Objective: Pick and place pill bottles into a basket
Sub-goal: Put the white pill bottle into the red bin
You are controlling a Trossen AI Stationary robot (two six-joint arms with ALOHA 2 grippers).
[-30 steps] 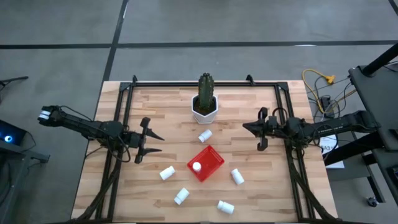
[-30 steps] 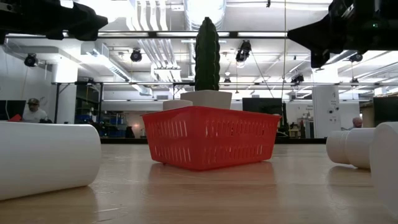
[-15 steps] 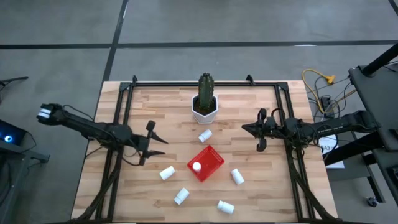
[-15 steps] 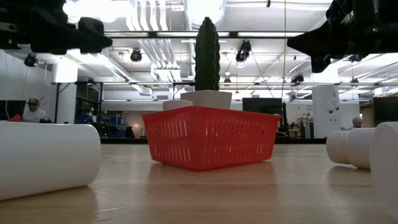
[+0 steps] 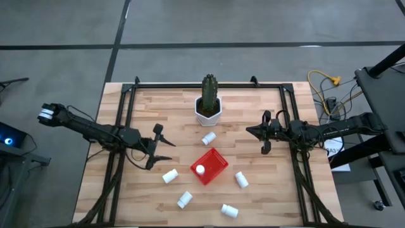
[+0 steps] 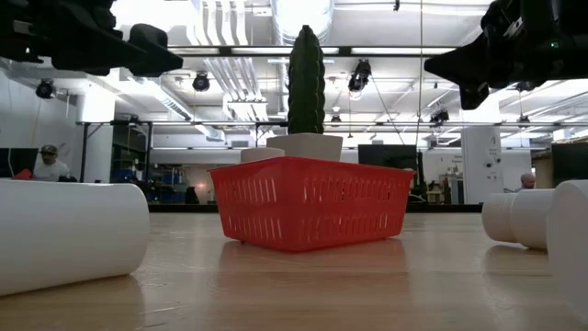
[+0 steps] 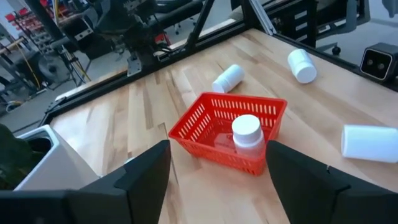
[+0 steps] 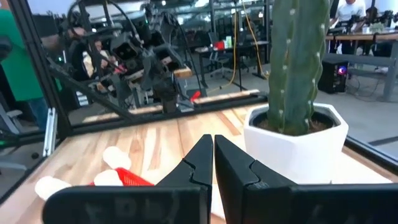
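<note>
At left of the table [image 5: 253,196], the left tool [image 5: 163,147] has advanced toward the centre and spread its fingers wider than a second ago; it holds nothing and hovers just beside the nearest loose pill bottle [image 5: 169,176], apparently lining up the next pick. Centrally, the red basket [image 5: 215,166] contains one upright bottle [image 5: 200,170]; five bottles remain on the table: one [image 5: 208,137] beside the cactus pot [image 5: 208,111], others at [image 5: 184,199], [image 5: 229,210] and [image 5: 242,180]. At right, the right tool [image 5: 250,130], fingers pressed together and empty, has sunk slightly.
</note>
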